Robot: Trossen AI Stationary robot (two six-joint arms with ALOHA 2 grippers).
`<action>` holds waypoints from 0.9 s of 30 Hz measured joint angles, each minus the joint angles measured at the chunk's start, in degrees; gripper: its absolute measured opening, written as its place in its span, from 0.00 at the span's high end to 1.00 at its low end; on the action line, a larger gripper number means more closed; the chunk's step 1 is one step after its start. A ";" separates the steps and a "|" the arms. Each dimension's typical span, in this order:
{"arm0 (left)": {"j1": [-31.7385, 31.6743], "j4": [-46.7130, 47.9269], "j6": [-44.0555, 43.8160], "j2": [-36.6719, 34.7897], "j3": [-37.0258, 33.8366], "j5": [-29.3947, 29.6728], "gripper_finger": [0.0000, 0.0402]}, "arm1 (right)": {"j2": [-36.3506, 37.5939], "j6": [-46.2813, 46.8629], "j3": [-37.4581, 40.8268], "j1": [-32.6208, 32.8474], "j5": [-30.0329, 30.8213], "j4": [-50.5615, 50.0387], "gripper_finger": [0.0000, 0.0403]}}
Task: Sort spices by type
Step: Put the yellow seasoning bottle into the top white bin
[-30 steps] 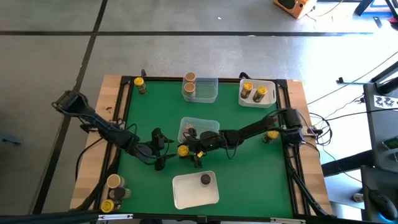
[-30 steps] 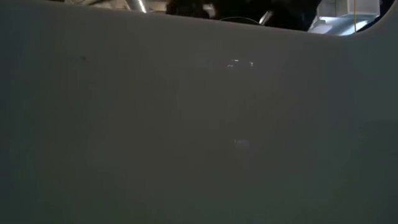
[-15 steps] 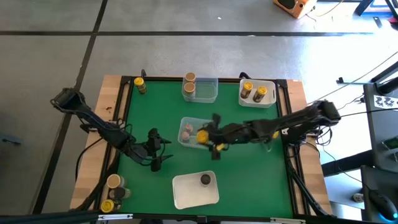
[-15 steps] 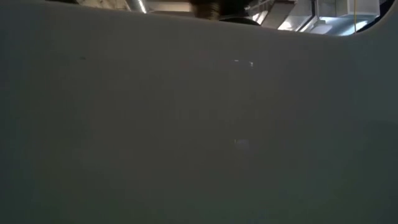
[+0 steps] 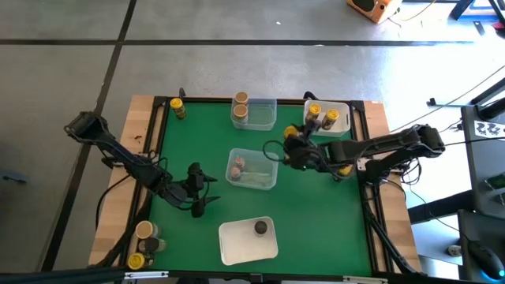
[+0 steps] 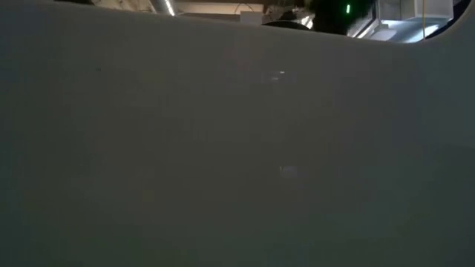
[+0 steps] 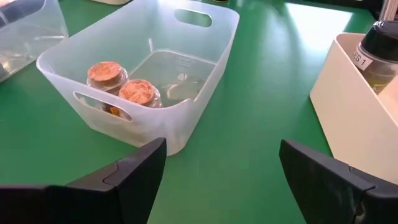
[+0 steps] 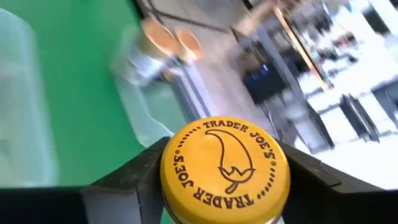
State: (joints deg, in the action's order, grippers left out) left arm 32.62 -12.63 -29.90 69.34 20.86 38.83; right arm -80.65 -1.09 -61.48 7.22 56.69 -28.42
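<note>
My right gripper (image 5: 293,144) is shut on a yellow-lidded spice jar (image 5: 290,134), between the middle clear tray (image 5: 264,180) and the far right white tray (image 5: 338,129). That white tray holds two yellow-topped jars (image 5: 321,117). The middle tray holds two brownish cork-topped jars (image 7: 121,82) standing on its floor. My left gripper (image 5: 197,195) is open and touches nothing, left of the middle tray; its fingers (image 7: 140,171) frame bare mat beside that tray in the wrist view. A dark grey-topped jar (image 5: 260,228) stands in the near white tray (image 5: 237,246). My right gripper (image 8: 225,186) pinches the jar between its two fingers (image 8: 134,180), which stand on opposite sides of it just below the yellow lid (image 8: 225,163). The lid faces the wrist camera. The jar's body is hidden under the lid. In the high view the jar appears lifted clear.
A far clear tray (image 5: 262,120) has two tan-topped jars (image 5: 240,100) at its left end. Loose jars: a yellow one (image 5: 179,107) at the far left, three (image 5: 144,237) on the wooden near-left edge, one (image 5: 345,170) by the right arm. A tray wall (image 6: 237,148) fills the low view.
My right gripper has carried the yellow-lidded jar from beside the middle tray's near left corner, up and across that tray, toward the table's right and far edge, and now stands close to the far right white tray. The arm has drawn in as it went.
</note>
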 joint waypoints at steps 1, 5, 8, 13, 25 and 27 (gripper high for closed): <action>0.00 -0.01 0.07 0.00 0.00 0.00 0.23 | 0.16 0.86 1.52 -1.48 0.14 0.80 0.43; -0.34 -0.02 1.28 0.00 0.00 0.18 0.23 | 0.69 4.19 7.46 -8.21 0.50 2.30 0.43; -0.48 0.01 1.25 0.00 0.00 0.68 0.23 | 2.84 5.95 11.20 -13.05 -0.50 3.27 0.43; -0.46 0.20 1.26 0.00 0.00 0.71 0.23 | 8.71 6.72 18.94 -19.59 -1.93 13.41 0.43; -0.74 0.09 1.17 0.00 0.00 0.94 0.23 | 10.51 9.77 34.30 -25.64 -7.21 41.45 0.43; -0.79 0.04 1.08 0.00 0.00 0.94 0.23 | 9.57 9.84 35.35 -25.76 -6.84 44.22 0.43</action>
State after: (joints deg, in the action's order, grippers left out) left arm 31.83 -12.59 -28.82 69.34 20.86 39.77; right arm -71.08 8.75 -26.13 -18.54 49.85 15.80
